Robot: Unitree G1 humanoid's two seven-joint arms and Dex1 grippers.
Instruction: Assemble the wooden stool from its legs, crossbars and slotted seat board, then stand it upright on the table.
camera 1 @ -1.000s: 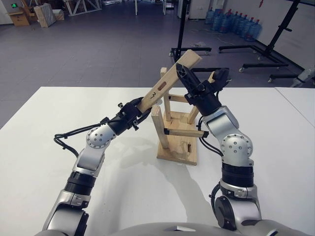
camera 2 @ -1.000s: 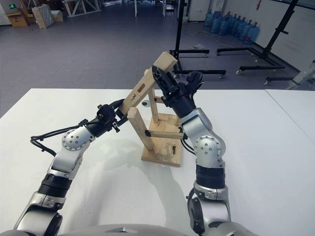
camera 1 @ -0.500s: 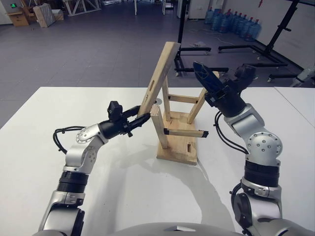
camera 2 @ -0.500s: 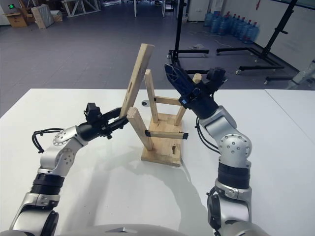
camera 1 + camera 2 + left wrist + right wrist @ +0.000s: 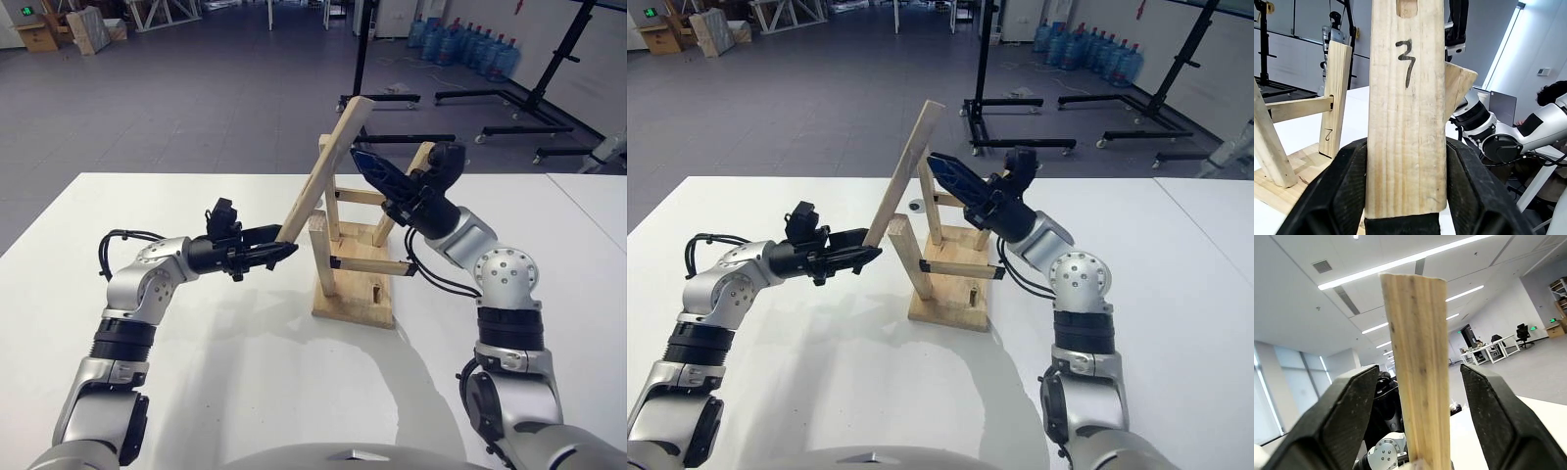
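Observation:
The partly built stool stands upside down on its seat board (image 5: 353, 300) mid-table, with an upright front leg (image 5: 320, 253), a crossbar (image 5: 370, 264) and further legs behind. A loose leg (image 5: 328, 166), marked 3, slants up and away over it. My left gripper (image 5: 277, 251) is shut on its lower end, the black fingers (image 5: 1334, 196) pressed on both sides of the leg (image 5: 1405, 122). My right gripper (image 5: 367, 164) is open just short of the leg's upper part. Its fingers (image 5: 1352, 416) stand apart from the wood (image 5: 1420, 357).
The white table (image 5: 245, 392) has free room on both sides of the stool and in front. A small round object (image 5: 913, 206) lies behind the stool. Black wheeled stands (image 5: 509, 98) are on the floor beyond. A second table (image 5: 598, 201) adjoins at right.
The right gripper let go of the leg's top and swung away, then came back open toward its upper part. The left arm drew back to the left, tilting the leg.

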